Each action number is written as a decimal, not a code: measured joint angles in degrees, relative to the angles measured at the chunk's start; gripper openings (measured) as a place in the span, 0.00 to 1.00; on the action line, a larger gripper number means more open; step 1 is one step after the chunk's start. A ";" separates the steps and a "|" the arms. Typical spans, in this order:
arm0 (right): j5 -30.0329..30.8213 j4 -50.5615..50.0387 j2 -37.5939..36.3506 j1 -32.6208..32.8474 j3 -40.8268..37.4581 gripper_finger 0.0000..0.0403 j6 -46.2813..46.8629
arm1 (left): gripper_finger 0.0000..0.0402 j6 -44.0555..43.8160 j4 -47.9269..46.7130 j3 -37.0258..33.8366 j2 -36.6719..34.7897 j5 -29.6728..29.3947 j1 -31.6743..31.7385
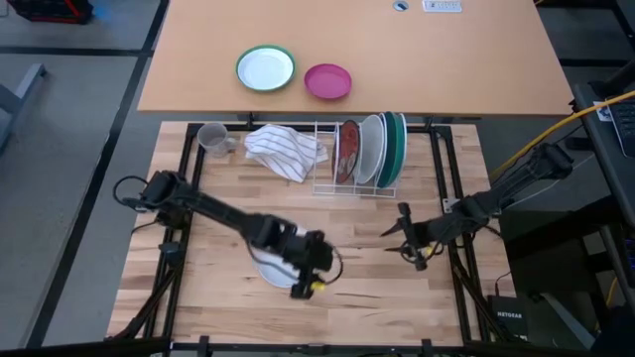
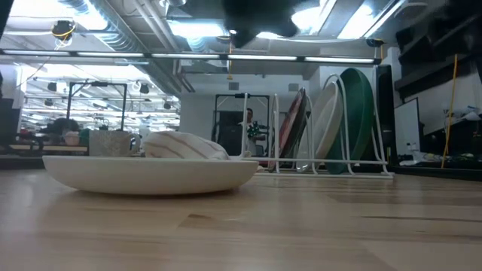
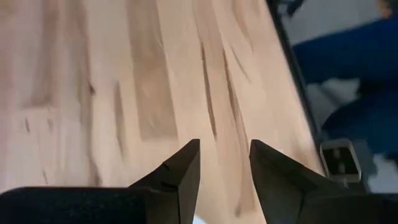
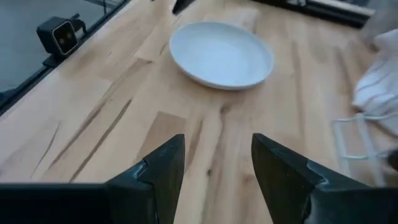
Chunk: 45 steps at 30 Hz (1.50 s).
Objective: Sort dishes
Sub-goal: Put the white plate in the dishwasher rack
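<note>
A white plate point(image 1: 275, 271) lies flat on the wooden table near its front edge; it also shows in the low view point(image 2: 151, 172) and the right wrist view point(image 4: 221, 53). My left gripper point(image 1: 312, 274) hangs part open well above the table by the plate's right rim, touching nothing; its fingers point(image 3: 224, 162) stand over bare wood. My right gripper point(image 1: 399, 231) is part open and empty to the plate's right, pointing at it point(image 4: 217, 155). A red-brown plate point(image 1: 347, 151), a white plate point(image 1: 371, 149) and a dark green plate point(image 1: 396, 149) stand on edge in the wire rack point(image 1: 327, 186).
A striped cloth point(image 1: 286, 149) and a grey cup point(image 1: 212, 137) lie left of the rack. A small green-rimmed plate point(image 1: 265, 67) and a pink bowl point(image 1: 327, 81) sit on the far table. Black frame rails point(image 1: 444, 178) run along the table's sides.
</note>
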 joint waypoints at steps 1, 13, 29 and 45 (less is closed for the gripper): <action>-0.45 1.74 1.21 0.00 -0.58 0.47 0.44 | 0.32 -0.02 -1.37 0.00 0.00 -1.37 -1.33; -1.00 17.47 20.59 -0.01 -1.21 0.47 6.01 | 0.32 -11.95 -18.63 0.00 0.02 -13.64 -13.26; -5.92 35.72 35.67 -0.01 -1.17 0.47 6.04 | 0.32 -18.04 -22.33 -7.19 0.74 -21.74 -19.10; -5.92 35.51 35.95 -0.01 -1.17 0.47 5.60 | 0.32 -18.46 -18.61 -12.11 0.74 -21.67 -19.00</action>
